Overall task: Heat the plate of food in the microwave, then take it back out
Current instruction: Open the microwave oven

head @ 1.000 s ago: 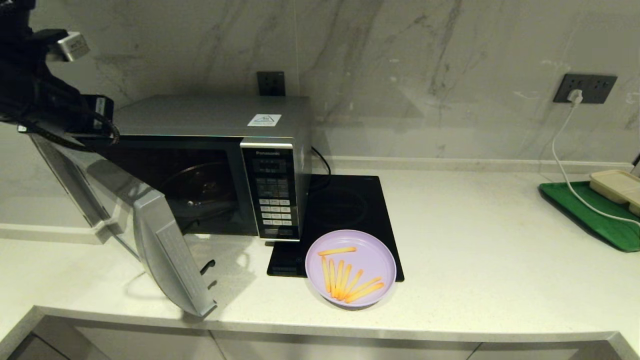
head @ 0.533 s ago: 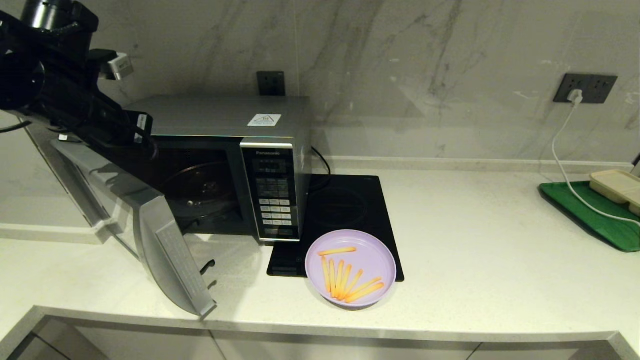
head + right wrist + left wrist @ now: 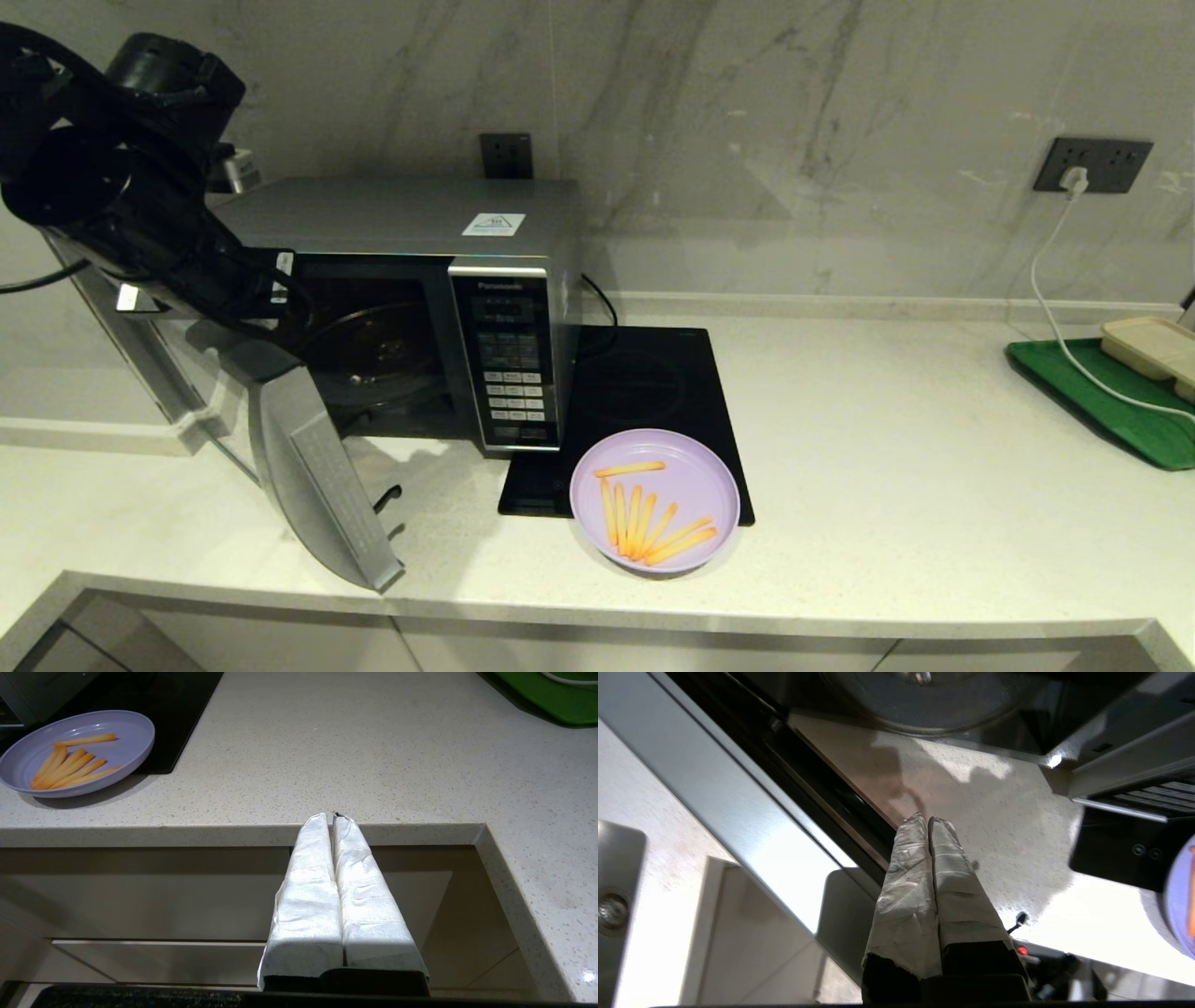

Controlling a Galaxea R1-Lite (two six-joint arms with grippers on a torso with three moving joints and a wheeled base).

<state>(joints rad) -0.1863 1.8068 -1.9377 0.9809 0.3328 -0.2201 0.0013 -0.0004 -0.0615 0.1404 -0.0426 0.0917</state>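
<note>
The silver microwave (image 3: 411,224) stands at the back left with its door (image 3: 317,476) swung wide open towards the counter's front. Its glass turntable (image 3: 373,345) is bare. My left arm (image 3: 187,252) reaches in from the upper left, over the door's top edge at the cavity mouth. The left gripper (image 3: 928,820) is shut and holds nothing, hanging above the counter between door and cavity. The lilac plate of fries (image 3: 653,501) rests on the front edge of the hob, right of the microwave. My right gripper (image 3: 332,816) is shut and empty, parked above and just out past the counter's front edge, with the plate (image 3: 79,751) well off to its side.
A flat black induction hob (image 3: 644,392) lies beside the microwave. At the far right a green tray (image 3: 1111,401) carries a beige tray (image 3: 1153,350), and a white cable (image 3: 1055,308) runs from the wall socket (image 3: 1092,165). The counter's front edge (image 3: 597,607) is close.
My left arm has swung right and down from the far left, ending over the door's top edge at the cavity mouth. Door and plate have stayed where they were.
</note>
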